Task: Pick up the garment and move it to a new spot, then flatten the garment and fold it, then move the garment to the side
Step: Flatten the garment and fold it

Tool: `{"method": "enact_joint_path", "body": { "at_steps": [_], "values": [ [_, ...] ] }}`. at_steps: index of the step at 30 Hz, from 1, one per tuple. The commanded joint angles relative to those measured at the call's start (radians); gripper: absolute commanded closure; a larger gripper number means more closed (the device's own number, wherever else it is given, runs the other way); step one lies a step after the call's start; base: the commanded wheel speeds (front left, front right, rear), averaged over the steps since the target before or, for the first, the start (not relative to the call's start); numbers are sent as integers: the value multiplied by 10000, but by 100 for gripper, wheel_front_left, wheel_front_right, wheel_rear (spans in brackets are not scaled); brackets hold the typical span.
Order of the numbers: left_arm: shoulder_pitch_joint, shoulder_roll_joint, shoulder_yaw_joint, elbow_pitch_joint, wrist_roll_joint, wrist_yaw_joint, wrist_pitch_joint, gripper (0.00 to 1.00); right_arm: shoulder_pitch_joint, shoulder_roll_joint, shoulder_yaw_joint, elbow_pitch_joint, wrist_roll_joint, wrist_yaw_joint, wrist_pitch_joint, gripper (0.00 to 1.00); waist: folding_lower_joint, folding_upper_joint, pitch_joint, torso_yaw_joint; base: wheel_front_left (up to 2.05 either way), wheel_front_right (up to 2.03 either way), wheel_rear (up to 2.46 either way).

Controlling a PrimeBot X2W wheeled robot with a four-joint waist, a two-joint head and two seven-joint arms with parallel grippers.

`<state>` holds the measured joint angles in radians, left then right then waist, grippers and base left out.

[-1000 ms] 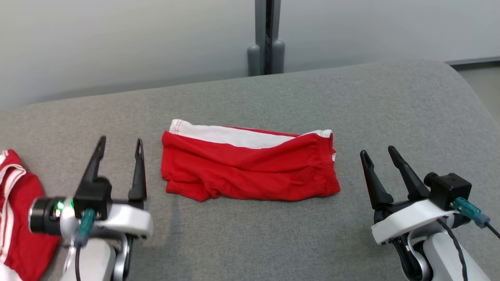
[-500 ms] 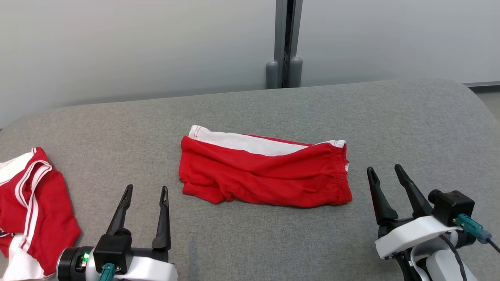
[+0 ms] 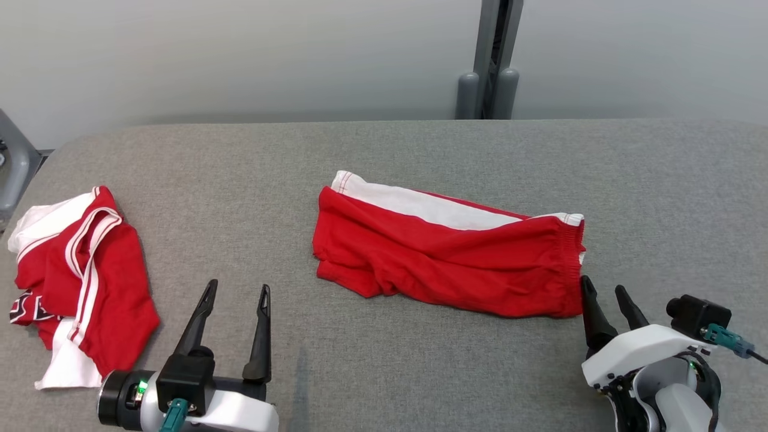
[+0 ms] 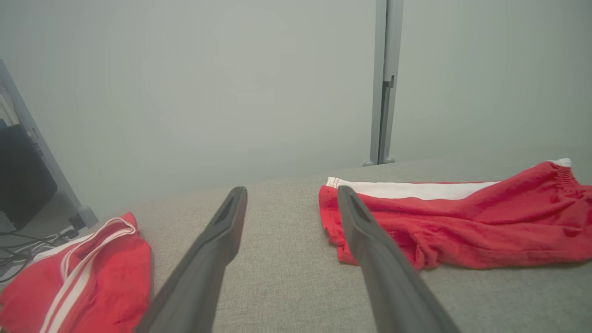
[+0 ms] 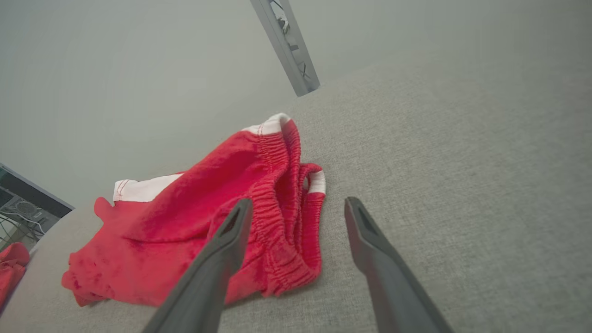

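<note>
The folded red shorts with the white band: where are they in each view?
Head view: the folded red fabric shorts with white band lie at the centre, slightly right.
Left wrist view: the shorts, right half.
Right wrist view: the shorts, left of centre.
Shared landmark: the grey upright post behind them.

The light is bright, soft and even. A thin, weak shadow lies along the near edge of the red shorts [image 3: 450,264]. Both wrist views look hazy and pale; the head view is sharp.
</note>
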<state>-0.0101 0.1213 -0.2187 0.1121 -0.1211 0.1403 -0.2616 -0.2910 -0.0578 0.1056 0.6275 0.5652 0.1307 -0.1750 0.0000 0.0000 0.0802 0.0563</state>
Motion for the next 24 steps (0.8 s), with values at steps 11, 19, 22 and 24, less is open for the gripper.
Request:
{"method": "enact_joint_path", "body": {
  "at_steps": [11, 19, 22, 24],
  "values": [
    [-91, -131, -66, 290, 319, -235, -36, 0, -932, 35, 500, 1899, 1200, 1, 204, 0, 0, 0, 244, 346, 0, 0, 0],
    [-393, -245, -17, 116, 450, -315, -37, 0, -1535, 70, 1430, 2588, 3274, 3, 142, 0, 0, 0, 540, 498, 0, 0, 0],
    [-472, -282, -4, 78, 486, -347, -37, 0, -1739, 104, 1757, 2696, 3736, 12, -40, 0, 0, 0, 654, 569, 0, 0, 0],
    [-486, -314, -9, 70, 522, -387, -37, 0, -1886, 109, 1910, 2772, 3986, 12, -196, 0, 0, 0, 723, 616, 0, 0, 0]
  ]
}}
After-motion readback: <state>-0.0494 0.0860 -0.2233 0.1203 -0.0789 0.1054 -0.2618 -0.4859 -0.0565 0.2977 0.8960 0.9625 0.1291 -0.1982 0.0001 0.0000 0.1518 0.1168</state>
